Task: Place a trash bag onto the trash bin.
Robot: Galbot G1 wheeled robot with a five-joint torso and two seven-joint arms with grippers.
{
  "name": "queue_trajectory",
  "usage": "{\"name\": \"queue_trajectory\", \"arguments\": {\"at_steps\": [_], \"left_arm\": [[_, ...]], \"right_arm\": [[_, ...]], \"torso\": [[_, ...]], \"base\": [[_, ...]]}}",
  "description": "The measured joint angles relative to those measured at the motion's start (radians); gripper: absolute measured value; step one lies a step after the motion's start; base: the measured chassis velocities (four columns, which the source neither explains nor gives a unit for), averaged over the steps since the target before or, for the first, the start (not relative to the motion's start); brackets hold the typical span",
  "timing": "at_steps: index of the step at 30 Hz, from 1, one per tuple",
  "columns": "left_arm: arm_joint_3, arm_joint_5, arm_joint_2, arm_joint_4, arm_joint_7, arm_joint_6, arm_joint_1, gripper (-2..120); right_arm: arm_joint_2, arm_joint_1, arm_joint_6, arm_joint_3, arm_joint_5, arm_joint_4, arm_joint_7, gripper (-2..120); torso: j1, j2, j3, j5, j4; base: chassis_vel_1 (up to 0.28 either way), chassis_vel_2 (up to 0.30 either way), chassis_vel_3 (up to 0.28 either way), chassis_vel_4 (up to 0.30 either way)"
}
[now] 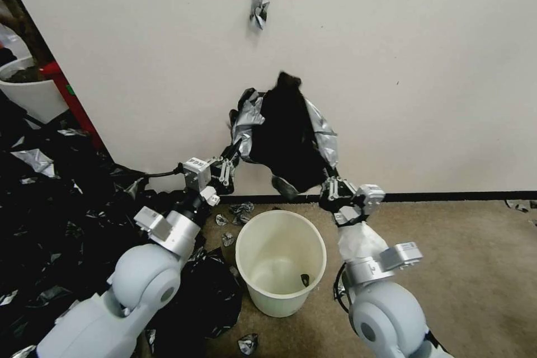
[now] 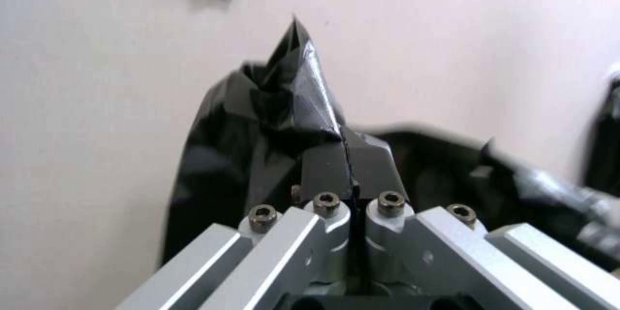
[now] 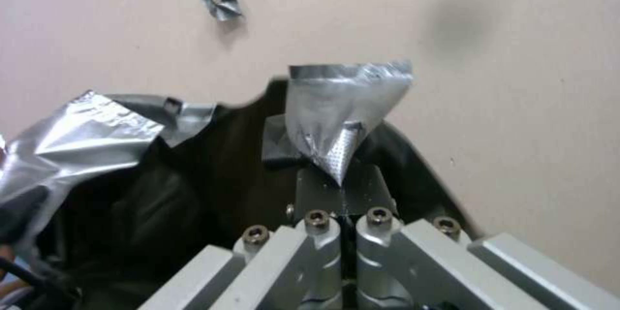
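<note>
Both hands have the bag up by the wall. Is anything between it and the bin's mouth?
Nothing visible. The trash bag hangs between the left hand and right hand, above and behind the trash bin, whose mouth is open, with one small dark scrap inside.

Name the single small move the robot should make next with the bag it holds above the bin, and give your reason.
Probably lower both hands. The left hand and right hand each pinch an edge of the trash bag, which hangs high against the wall, well above the rim of the trash bin.
</note>
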Motion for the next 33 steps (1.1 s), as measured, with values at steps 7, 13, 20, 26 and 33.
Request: {"name": "queue_trajectory", "arguments": {"at_steps": [7, 13, 20, 26, 33], "left_arm": [[-0.037, -0.047, 0.02, -0.073, -0.023, 0.053, 0.017, 0], [-0.035, -0.046, 0.011, -0.081, -0.027, 0.073, 0.039, 0], [0.002, -0.01, -0.025, -0.046, -0.024, 0.072, 0.051, 0], [0.052, 0.06, -0.07, 0.068, 0.018, 0.038, 0.039, 0], [0.102, 0.141, -0.1, 0.165, 0.033, 0.042, 0.057, 0]], "right_arm": [[-0.012, -0.046, -0.035, 0.004, 0.013, 0.054, 0.057, 0], [-0.028, -0.065, -0.076, 0.022, 0.036, 0.102, 0.088, 0], [-0.035, -0.071, -0.072, 0.035, 0.037, 0.081, 0.086, 0], [-0.033, -0.067, -0.028, 0.042, 0.033, -0.013, 0.081, 0], [-0.037, -0.106, 0.03, 0.004, -0.034, -0.101, 0.101, 0]], "torso": [[0.0, 0.0, 0.0, -0.0001, -0.0001], [0.0, 0.0, 0.0, -0.0002, -0.0001], [0.0, 0.0, 0.0, -0.0002, 0.0], [0.0, 0.0, 0.0, -0.0001, -0.0001], [0.0, 0.0, 0.0, -0.0002, -0.0001]], "base": [[0.0, 0.0, 0.0, 0.0], [0.0, 0.0, 0.0, 0.0], [0.0, 0.0, 0.0, 0.0], [0.0, 0.0, 0.0, 0.0], [0.0, 0.0, 0.0, 0.0]]}}
